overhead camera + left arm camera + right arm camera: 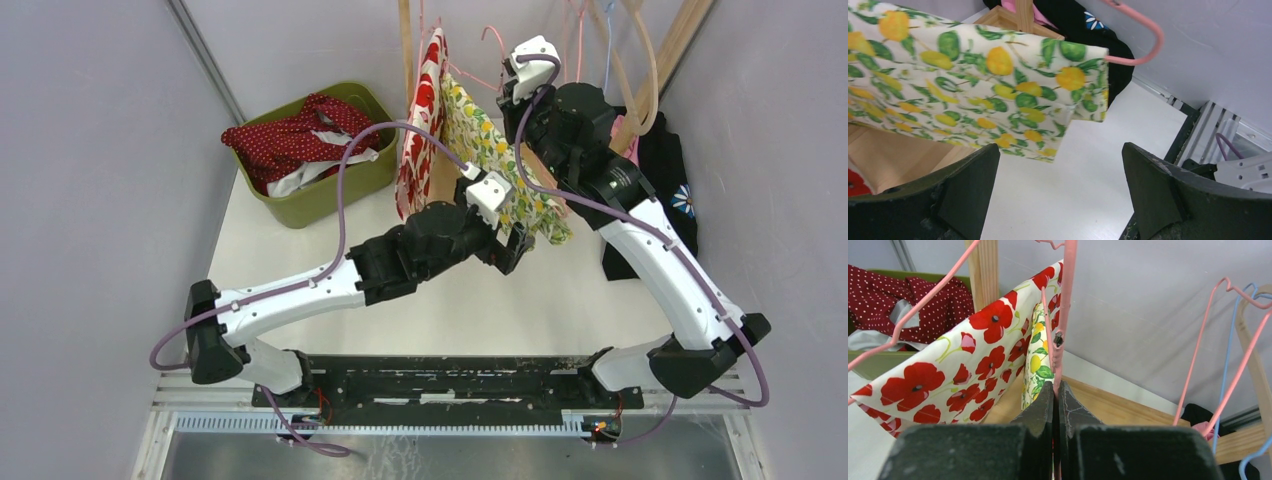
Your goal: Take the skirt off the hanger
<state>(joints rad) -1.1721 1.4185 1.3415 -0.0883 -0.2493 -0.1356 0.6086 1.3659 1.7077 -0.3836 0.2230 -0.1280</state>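
A lemon-print skirt (pixel 497 160) hangs on a pink hanger (pixel 1066 300) held clear of the wooden rack. My right gripper (pixel 1055 386) is shut on the pink hanger's wire, just above the skirt's top edge (pixel 1040 367). My left gripper (pixel 1060 165) is open and empty, just below the skirt's lower corner (pixel 1068 90), with bare table between its fingers. In the top view the left gripper (pixel 508 250) sits under the skirt's hem. A poppy-print skirt (pixel 422 125) hangs on another pink hanger to the left of it.
A green bin (pixel 325 190) with red dotted clothing (pixel 290 140) stands at the back left. A black garment (pixel 665 190) lies on the table at the right. Empty pink and blue hangers (pixel 1228 355) hang on the wooden rack (pixel 983 270).
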